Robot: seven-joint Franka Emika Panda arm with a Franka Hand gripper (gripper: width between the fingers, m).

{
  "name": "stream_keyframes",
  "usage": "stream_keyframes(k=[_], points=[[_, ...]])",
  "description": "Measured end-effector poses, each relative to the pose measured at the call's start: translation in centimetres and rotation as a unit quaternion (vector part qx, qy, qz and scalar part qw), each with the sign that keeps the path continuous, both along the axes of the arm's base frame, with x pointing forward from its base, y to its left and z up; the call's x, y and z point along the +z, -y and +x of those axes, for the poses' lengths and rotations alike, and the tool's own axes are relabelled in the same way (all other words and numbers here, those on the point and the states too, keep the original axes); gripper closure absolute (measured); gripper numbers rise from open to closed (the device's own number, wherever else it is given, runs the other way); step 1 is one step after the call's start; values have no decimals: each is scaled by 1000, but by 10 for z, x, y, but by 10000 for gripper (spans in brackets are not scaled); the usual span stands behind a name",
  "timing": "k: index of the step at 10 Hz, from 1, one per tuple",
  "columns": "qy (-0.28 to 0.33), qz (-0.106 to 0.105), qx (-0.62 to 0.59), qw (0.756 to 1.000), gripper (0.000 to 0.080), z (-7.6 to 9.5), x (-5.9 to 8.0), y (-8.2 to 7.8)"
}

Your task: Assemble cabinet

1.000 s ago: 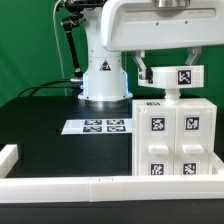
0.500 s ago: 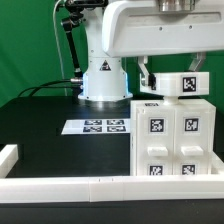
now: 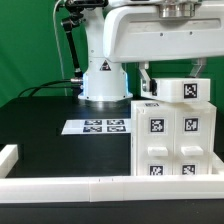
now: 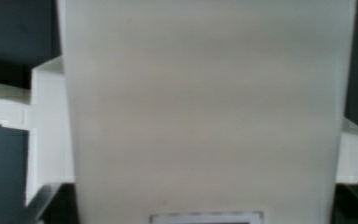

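Note:
The cabinet (image 3: 172,140), a tall white box with black-and-white tags on its front, stands at the exterior view's right, by the front rail. My gripper (image 3: 175,82) is just above its top and is shut on a white tagged cabinet part (image 3: 184,89), held slightly tilted at the cabinet's top edge. In the wrist view this held part (image 4: 194,100) fills nearly the whole picture as a flat white face, with my gripper (image 4: 197,196) closed across it and dark fingers (image 4: 39,205) showing at its sides. Whether the part touches the cabinet top I cannot tell.
The marker board (image 3: 98,126) lies flat on the black table left of the cabinet. A long low white rail (image 3: 90,186) edges the table front, with a side rail running back at the exterior view's left. The robot base (image 3: 103,82) stands behind.
The held part has come down and a little toward the exterior view's right, from above the cabinet to its top edge. The cabinet has not moved.

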State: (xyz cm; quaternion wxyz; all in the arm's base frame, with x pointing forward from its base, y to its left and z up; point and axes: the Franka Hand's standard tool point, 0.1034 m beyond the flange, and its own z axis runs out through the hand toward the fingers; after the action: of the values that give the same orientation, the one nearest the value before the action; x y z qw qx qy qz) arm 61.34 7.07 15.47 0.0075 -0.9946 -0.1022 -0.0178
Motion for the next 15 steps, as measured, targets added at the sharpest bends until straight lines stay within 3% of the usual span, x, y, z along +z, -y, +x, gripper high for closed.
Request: stream_keyframes(k=[7, 11, 15], points=[[0, 1, -11, 1000, 239, 0, 0, 0], [-2, 5, -112, 994, 239, 0, 0, -2], [-7, 17, -314, 949, 239, -1, -1, -9]])
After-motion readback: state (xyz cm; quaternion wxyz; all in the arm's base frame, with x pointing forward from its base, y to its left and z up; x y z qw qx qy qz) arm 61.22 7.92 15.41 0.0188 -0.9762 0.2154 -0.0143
